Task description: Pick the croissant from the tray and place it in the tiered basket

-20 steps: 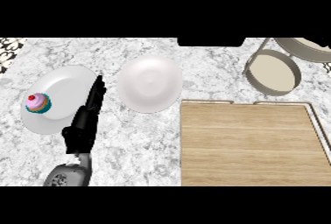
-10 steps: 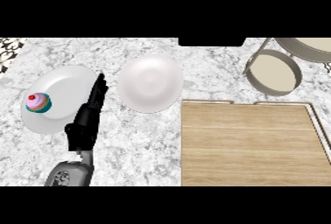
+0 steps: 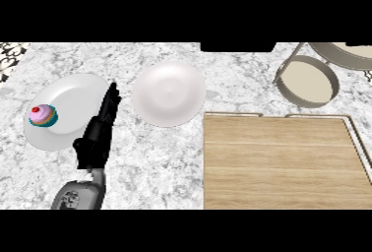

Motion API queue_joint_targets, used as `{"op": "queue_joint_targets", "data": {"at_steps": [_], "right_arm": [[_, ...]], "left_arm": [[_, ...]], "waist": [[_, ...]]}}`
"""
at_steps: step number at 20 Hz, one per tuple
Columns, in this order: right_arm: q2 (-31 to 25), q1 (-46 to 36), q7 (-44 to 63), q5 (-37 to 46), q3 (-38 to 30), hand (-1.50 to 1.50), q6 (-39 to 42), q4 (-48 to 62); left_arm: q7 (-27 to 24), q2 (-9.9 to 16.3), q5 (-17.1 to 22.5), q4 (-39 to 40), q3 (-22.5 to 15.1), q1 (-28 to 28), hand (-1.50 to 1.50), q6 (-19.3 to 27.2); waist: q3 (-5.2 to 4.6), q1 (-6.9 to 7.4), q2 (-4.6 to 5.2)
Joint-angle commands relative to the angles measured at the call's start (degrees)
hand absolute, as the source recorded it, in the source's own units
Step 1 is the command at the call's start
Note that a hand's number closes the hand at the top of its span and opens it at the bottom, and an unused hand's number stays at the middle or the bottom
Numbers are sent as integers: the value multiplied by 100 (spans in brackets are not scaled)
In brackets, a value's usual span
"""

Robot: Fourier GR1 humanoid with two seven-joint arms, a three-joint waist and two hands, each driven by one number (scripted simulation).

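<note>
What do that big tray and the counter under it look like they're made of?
The tray looks like light wood: pale brown boards with fine grain lines, matte, edged by a thin pale rim that may be metal. The counter looks like polished stone, marble or granite, going by its white and grey speckled veining.

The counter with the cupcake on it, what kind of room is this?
Probably a kitchen. The marble-patterned counter holds two white plates, one with a cupcake and one bare, a wooden tray and a tiered basket. The left hand rests with fingers straight.
</note>
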Motion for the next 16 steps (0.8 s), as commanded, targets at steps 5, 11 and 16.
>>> {"op": "queue_joint_targets", "data": {"at_steps": [5,11,16], "right_arm": [[-49,-575,434,-745,-994,-150,-642,278],[-1015,-194,331,-1016,-1801,-150,-1008,1004],[-1858,544,-186,-1765,-2736,-150,-476,1434]], "left_arm": [[-124,24,142,204,177,-28,0,-50],[120,-50,0,140,74,-273,0,43],[-125,27,63,267,172,-77,0,-16]], "waist": [[-4,-45,-18],[5,-49,13],[10,-139,7]]}}
